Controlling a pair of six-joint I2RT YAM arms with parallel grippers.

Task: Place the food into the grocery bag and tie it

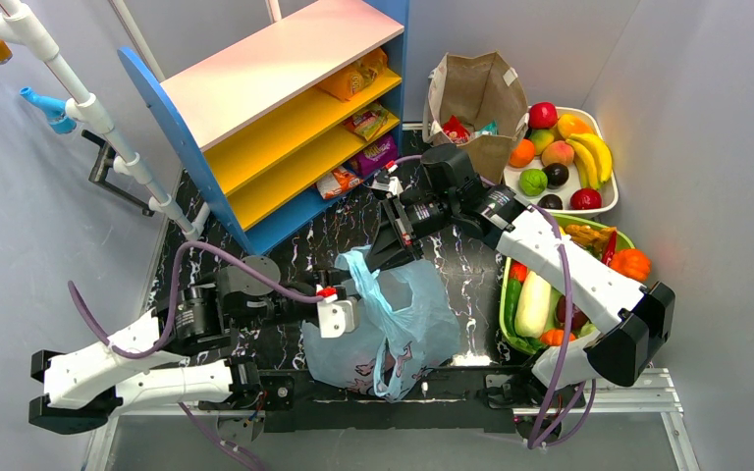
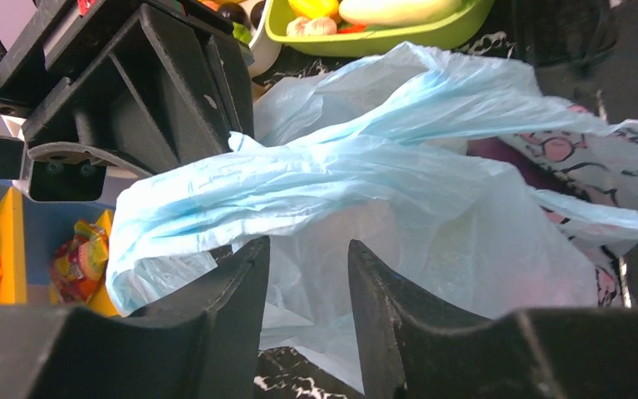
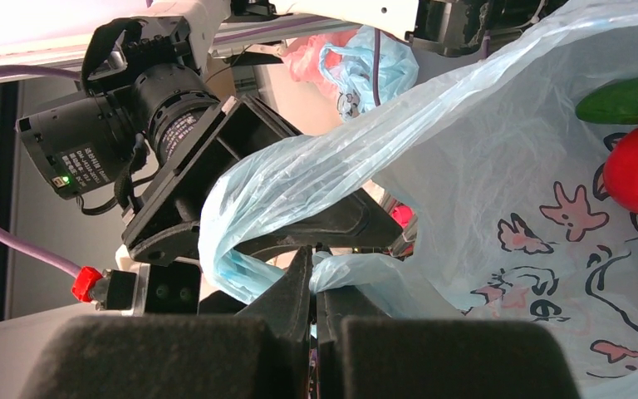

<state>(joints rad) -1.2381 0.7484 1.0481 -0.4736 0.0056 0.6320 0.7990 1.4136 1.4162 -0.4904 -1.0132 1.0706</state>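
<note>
- Pale-blue thin plastic, softly crumpled: grocery bag [image 1: 403,329] on the black marbled counter [image 1: 457,270], between the two arms and near their bases. Pink-and-black cartoon print on one face.
- Right jaws: closed tight, with a twisted strip of the bag's upper edge pinched between the fingertips [image 3: 295,291]. Strip drawn up and away from the bag's body.
- Left jaws: parted partway, with a clear gap between the two fingers [image 2: 224,307]. Bag film bunched just in front of that gap. No telling whether any film is actually caught.
- From above: both sets of jaws close together at the bag's top, left one reaching in from the near-left, right one from the far side.
- Food: one red packet [image 1: 455,129] and one teal packet [image 1: 487,128] in the mouth of the brown paper bag [image 1: 476,88], at the far side of the counter, well apart from the grocery bag. Grocery bag's contents unreadable through the film.
- Just beside the paper bag: white tray [image 1: 611,186] of plastic fruit. Nearer, under the right arm: green basket [image 1: 502,304] of vegetables.
- Far left: blue shelf unit [image 1: 285,69] with yellow shelves, with snack packs on them.
</note>
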